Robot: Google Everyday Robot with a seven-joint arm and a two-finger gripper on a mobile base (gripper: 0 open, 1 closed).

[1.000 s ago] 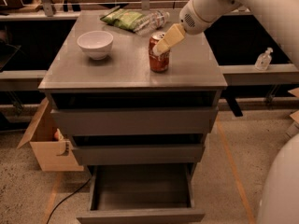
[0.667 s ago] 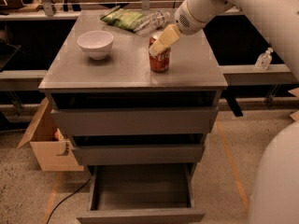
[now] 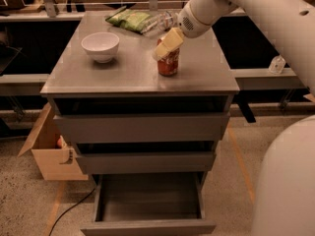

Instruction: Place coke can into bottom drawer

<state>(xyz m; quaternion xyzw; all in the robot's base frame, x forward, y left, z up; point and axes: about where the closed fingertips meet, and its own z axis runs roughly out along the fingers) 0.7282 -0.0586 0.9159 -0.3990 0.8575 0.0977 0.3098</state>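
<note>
Coke can [image 3: 168, 65] upright on the grey cabinet top [image 3: 123, 75], right of centre; well apart from the white bowl [image 3: 100, 45] at left. Gripper [image 3: 166, 44] at the can's upper end, overlapping its rim from the back-right; whether it is spread or clamped on the can, cannot tell. Bottom drawer [image 3: 147, 227] pulled out toward the camera, low under the can; top drawer [image 3: 142, 127] and middle drawer [image 3: 145, 162] sit further in. Green packet [image 3: 129, 19] and clear plastic bottle [image 3: 160, 21] lie at the far edge, behind the can. Cardboard box [image 3: 49, 154] on the floor, left of the cabinet.
</note>
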